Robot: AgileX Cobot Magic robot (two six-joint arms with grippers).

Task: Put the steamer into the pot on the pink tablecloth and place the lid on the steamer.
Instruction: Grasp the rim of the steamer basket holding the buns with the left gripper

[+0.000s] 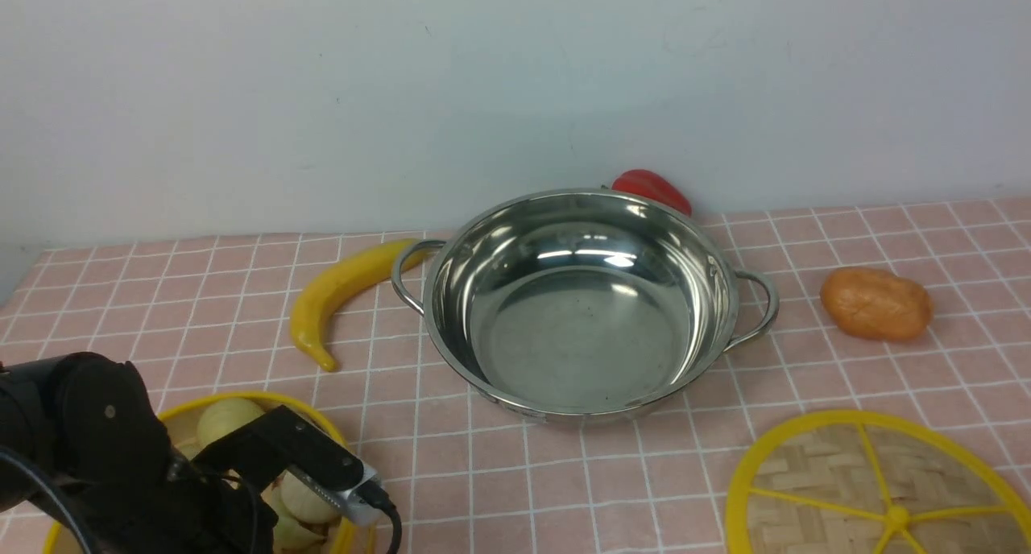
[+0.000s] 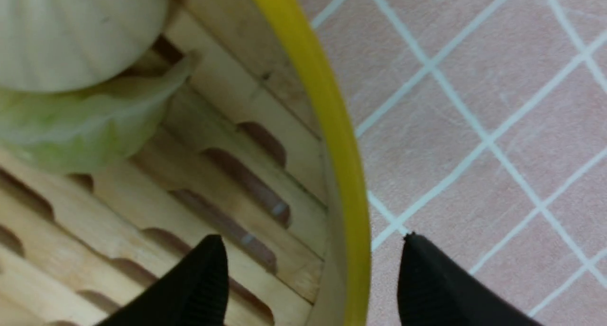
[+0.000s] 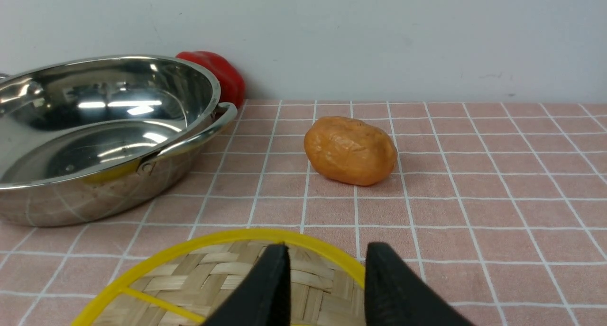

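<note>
Centre of desk, toward far edge: pot (image 1: 564, 328), upright on pink tablecloth (image 1: 564, 489).

Near left corner: steamer (image 1: 242, 396), standing on the cloth, well apart from the pot, partly hidden by left arm (image 1: 80, 449). Inside: pale buns (image 1: 225, 419) resting on a cabbage leaf (image 2: 71, 127).

Near right corner: lid (image 1: 878, 489), flat on the cloth, cut off by the near edge.

Left gripper (image 2: 313, 238): released, jaws spread wide and straddling the steamer's yellow rim. One finger inside the basket above the slatted floor, the other outside above the cloth. Apart from the rim on both sides.

Right gripper (image 3: 328, 248): released, jaws parted by a narrow gap, held well above the table. Contact with the lid: none.

Just beside the pot's left handle: banana (image 1: 338, 292). Behind the pot, at the far edge: red pepper (image 1: 652, 190). Toward the right edge, near the pot's right handle: orange-brown potato (image 1: 876, 303).
</note>
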